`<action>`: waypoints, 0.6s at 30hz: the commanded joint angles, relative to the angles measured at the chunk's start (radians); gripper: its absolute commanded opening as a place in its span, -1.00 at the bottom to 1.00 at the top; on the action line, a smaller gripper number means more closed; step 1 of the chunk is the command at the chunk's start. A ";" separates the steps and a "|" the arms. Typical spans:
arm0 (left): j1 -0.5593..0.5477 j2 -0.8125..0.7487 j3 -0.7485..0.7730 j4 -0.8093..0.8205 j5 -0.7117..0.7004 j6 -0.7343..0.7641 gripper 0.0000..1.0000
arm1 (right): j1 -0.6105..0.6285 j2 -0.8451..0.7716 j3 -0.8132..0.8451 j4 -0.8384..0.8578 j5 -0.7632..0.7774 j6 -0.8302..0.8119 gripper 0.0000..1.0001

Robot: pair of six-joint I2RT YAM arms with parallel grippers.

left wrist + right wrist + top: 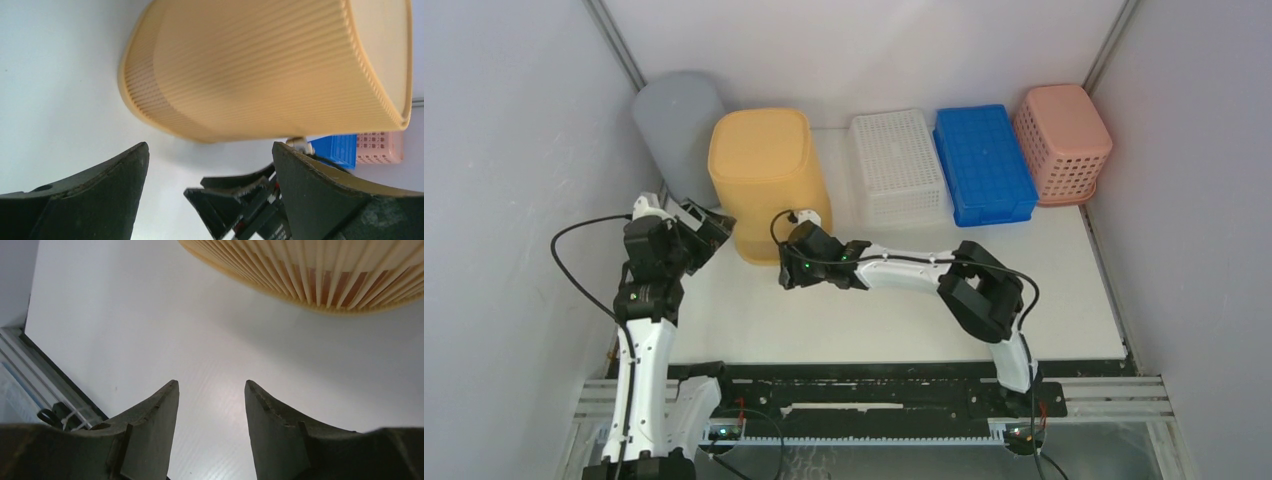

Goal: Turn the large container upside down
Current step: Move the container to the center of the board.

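My enclosure: 3 plain pale-grey walls (864,45), 2 slanting metal corner struts (614,42). 1 white matte surface (904,325), evenly lit from above, shadows soft. 1 black base rail (874,372) along my near edge.

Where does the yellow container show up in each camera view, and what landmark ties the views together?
Top external: container stands left of centre, towards the back.
Left wrist: container fills the upper centre and right.
Right wrist: only the container edge, ribbed, along the top right.
Shared landmark: the white table under it, seen in all three.
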 commanded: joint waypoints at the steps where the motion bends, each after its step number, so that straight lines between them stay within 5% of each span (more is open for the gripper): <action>1: 0.010 -0.005 0.025 0.000 0.026 0.028 0.94 | -0.042 0.056 0.131 -0.027 -0.020 -0.018 0.21; 7: 0.009 0.004 -0.033 0.042 0.043 0.017 0.92 | -0.134 0.064 0.173 -0.034 -0.119 -0.007 0.21; 12: -0.004 0.016 -0.087 0.094 0.038 -0.008 0.90 | -0.164 -0.102 0.052 0.002 -0.191 -0.068 0.23; 18: -0.183 0.091 -0.083 0.141 -0.093 -0.052 0.89 | -0.174 -0.362 -0.102 -0.059 -0.231 -0.111 0.25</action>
